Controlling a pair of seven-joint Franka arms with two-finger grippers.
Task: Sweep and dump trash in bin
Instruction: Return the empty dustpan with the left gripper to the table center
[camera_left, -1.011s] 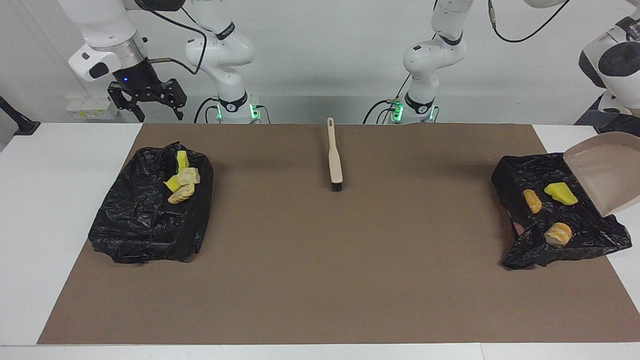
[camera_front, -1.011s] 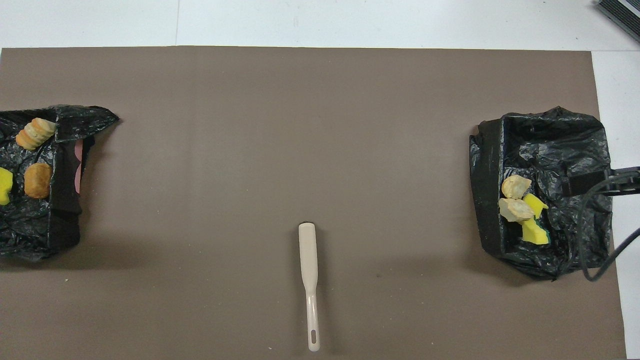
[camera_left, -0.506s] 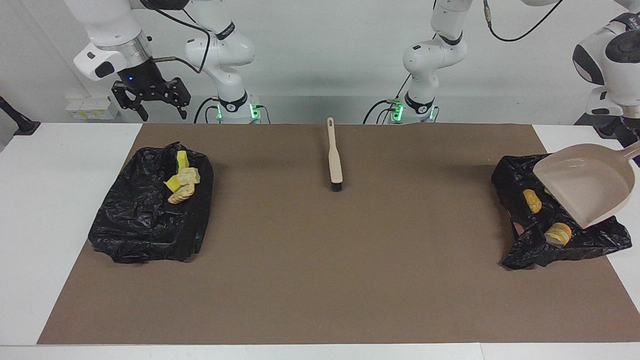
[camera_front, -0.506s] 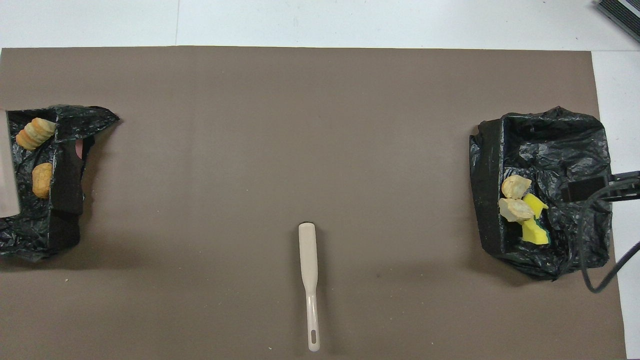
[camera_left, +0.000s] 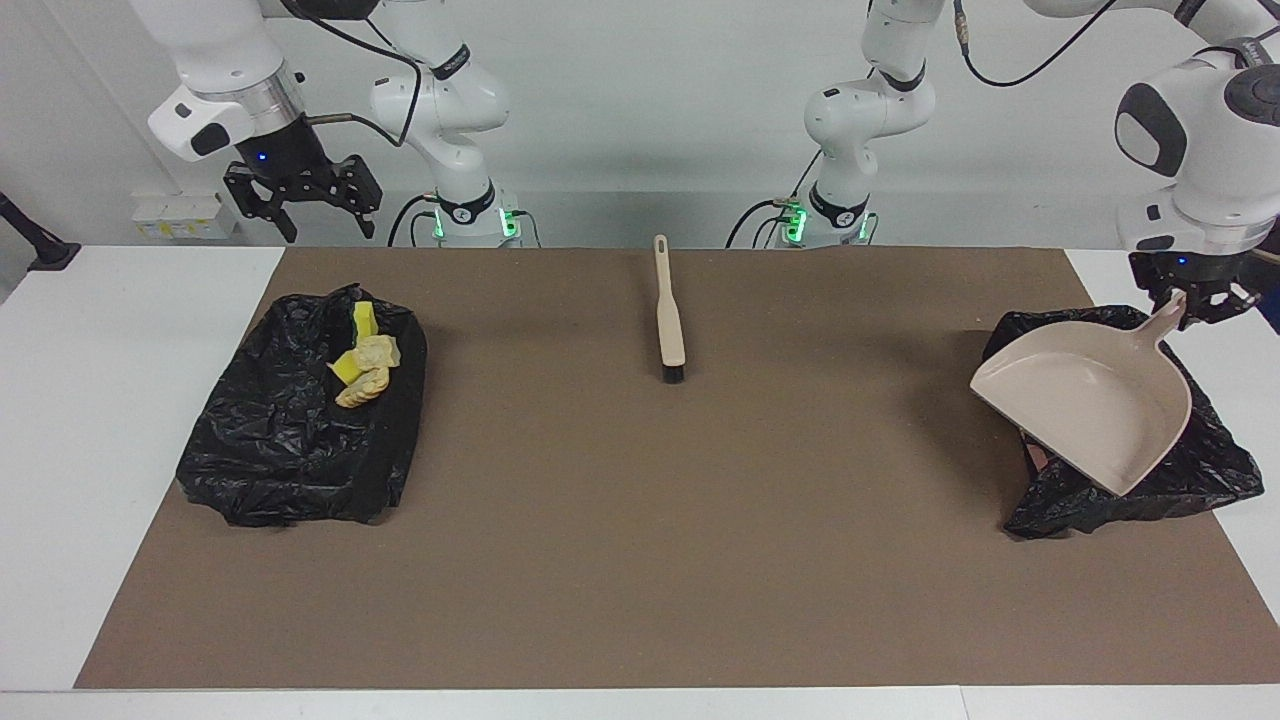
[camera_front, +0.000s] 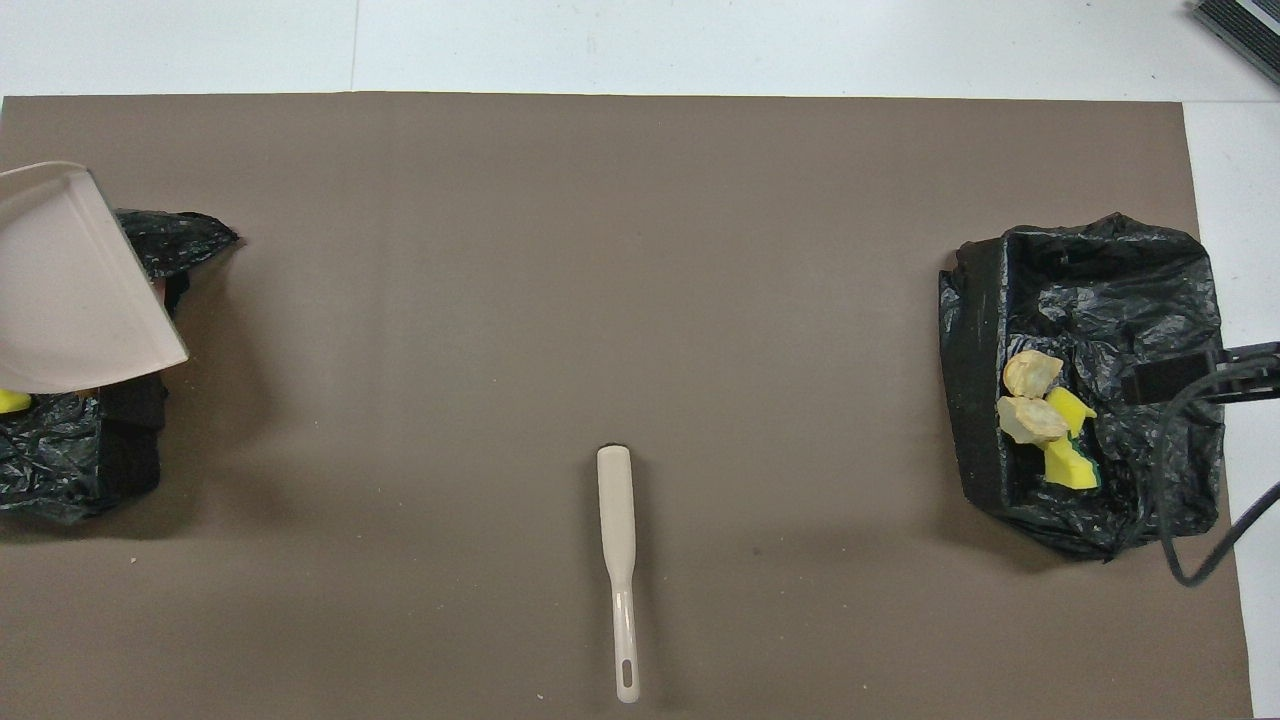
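My left gripper (camera_left: 1190, 300) is shut on the handle of the beige dustpan (camera_left: 1095, 400), which hangs mouth-down toward the table's middle over the black-bagged bin (camera_left: 1215, 470) at the left arm's end. The dustpan (camera_front: 70, 290) covers most of that bin (camera_front: 70, 470). Of its trash only a yellow sliver (camera_front: 10, 402) shows. The second black-lined bin (camera_left: 290, 440) at the right arm's end holds yellow chunks and pastry rolls (camera_left: 362, 368). My right gripper (camera_left: 305, 212) hangs open and empty above that bin, and in the overhead view this gripper (camera_front: 1190, 372) pokes in over the bin (camera_front: 1090, 300) beside its trash (camera_front: 1045, 425).
A beige hand brush (camera_left: 668, 312) lies on the brown mat (camera_left: 640, 560) midway between the bins, close to the robots, bristles pointing away from them; the brush (camera_front: 618, 540) lies untouched. A black cable (camera_front: 1200, 540) hangs over the right arm's bin.
The left arm has swung the dustpan down from a steep tilt at the table's edge to hang over its bin, hiding the pieces inside. The right gripper stayed at the same height.
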